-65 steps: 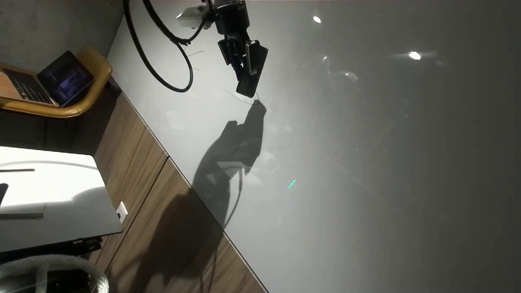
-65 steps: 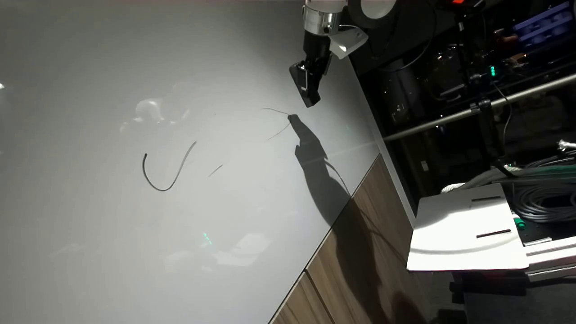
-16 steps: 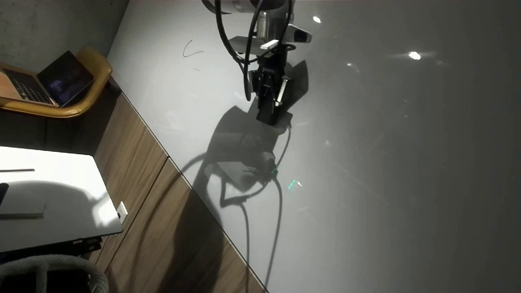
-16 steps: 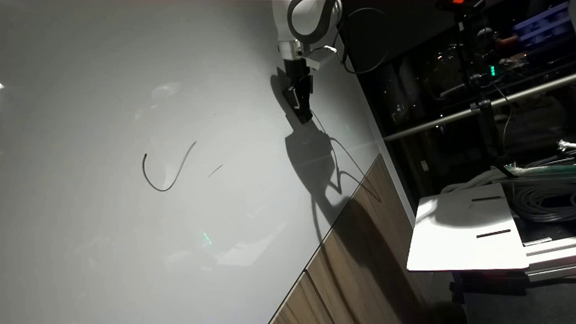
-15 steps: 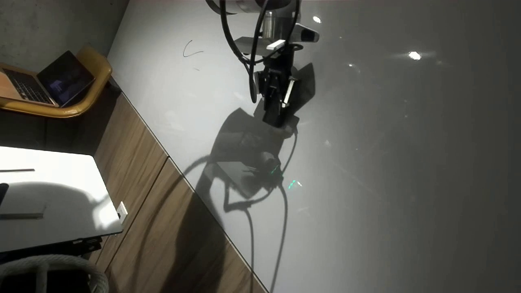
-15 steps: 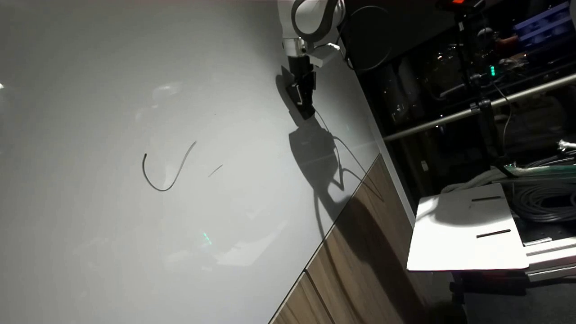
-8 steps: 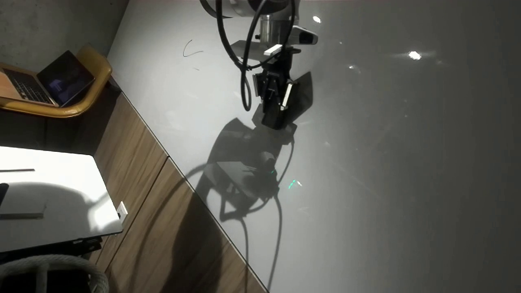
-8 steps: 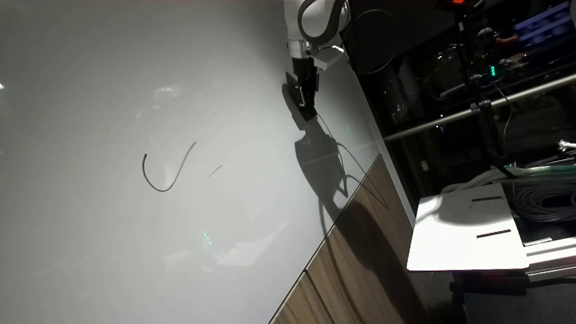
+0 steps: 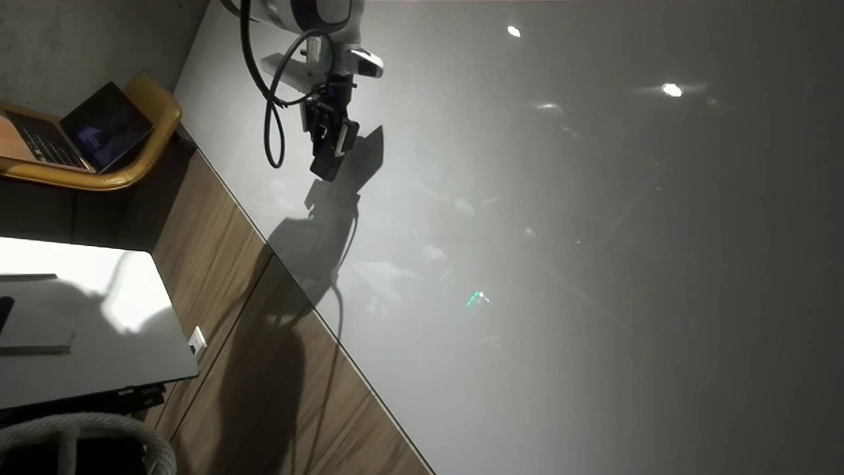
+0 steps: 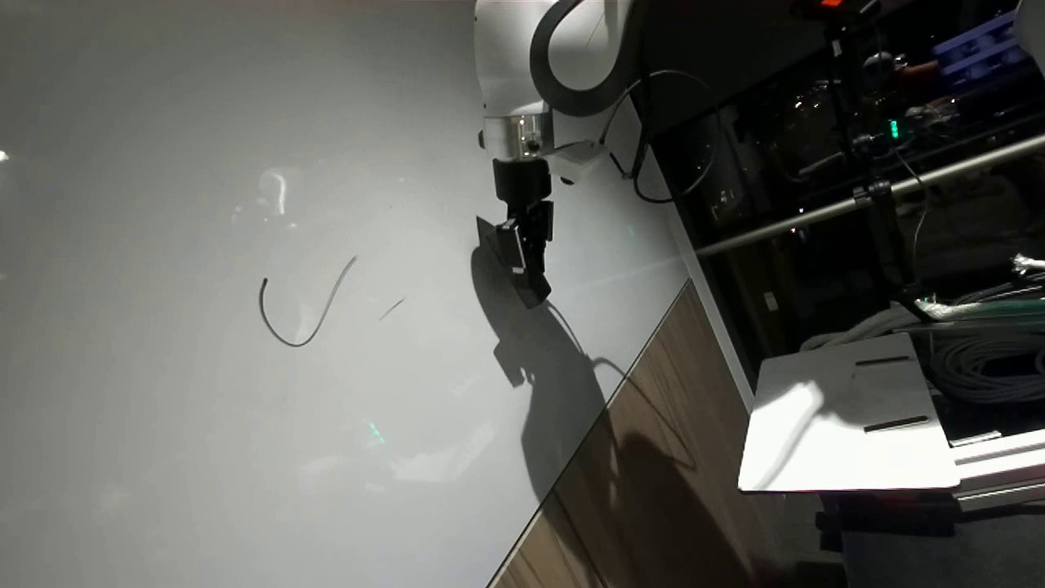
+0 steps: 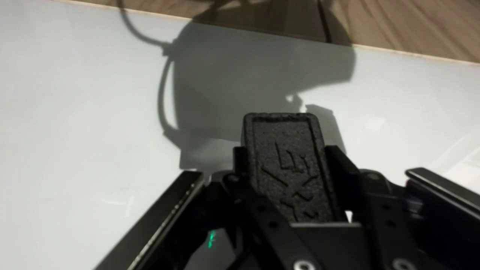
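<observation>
My gripper is shut on a dark grey rectangular block with lines scored in its face. Its black fingers press the block's two long sides, and the far end sticks out past them. In both exterior views the gripper hangs over a glossy pale surface, block pointing down. Whether block and surface touch, I cannot tell. To the gripper's left in an exterior view, the surface carries a dark U-shaped line and a short faint stroke.
Wood panels adjoin the surface's edge. A yellow chair holds an open laptop. A white panel, a metal rail and coiled cables stand off to the side. A black cable loops beside the arm.
My gripper has shifted left in both exterior views, keeping the block in its grip. Thin curved lines that lay near it about four seconds ago no longer show.
</observation>
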You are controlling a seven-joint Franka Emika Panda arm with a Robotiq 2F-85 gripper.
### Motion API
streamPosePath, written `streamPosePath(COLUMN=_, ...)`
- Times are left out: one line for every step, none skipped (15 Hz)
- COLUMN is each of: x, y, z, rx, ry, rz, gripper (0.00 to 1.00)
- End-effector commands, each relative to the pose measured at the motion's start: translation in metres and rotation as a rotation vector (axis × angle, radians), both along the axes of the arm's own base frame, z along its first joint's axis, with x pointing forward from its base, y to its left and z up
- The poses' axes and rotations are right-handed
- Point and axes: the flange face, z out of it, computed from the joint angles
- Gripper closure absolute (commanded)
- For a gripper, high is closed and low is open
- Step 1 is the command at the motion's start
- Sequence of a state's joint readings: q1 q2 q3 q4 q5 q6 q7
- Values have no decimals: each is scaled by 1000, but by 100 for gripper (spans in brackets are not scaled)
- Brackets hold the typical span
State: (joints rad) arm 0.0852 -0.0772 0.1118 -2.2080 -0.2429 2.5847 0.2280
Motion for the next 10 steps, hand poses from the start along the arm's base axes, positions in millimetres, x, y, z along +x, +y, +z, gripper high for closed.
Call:
streamPosePath(x=-10, y=64, z=-1, rx=19, ry=19, rz=61, gripper=71)
streamPosePath(x=-15, y=80, z=-2, rx=13, ry=28, rz=75, gripper=71)
streamPosePath(x=-19, y=94, z=-2, rx=14, ry=38, rz=87, gripper=71)
streamPosePath(x=-21, y=108, z=2, rx=15, ry=47, rz=99, gripper=71)
streamPosePath(x=-21, y=121, z=7, rx=-3, ry=50, rz=110, gripper=71)
streamPosePath(x=-21, y=130, z=12, rx=-18, ry=55, rz=121, gripper=71)
streamPosePath(x=-17, y=136, z=19, rx=-35, ry=58, rz=125, gripper=71)
streamPosePath(x=-11, y=139, z=27, rx=-54, ry=57, rz=127, gripper=71)
streamPosePath(x=-5, y=142, z=35, rx=-69, ry=57, rz=129, gripper=71)
streamPosePath(x=2, y=145, z=42, rx=-81, ry=52, rz=130, gripper=71)
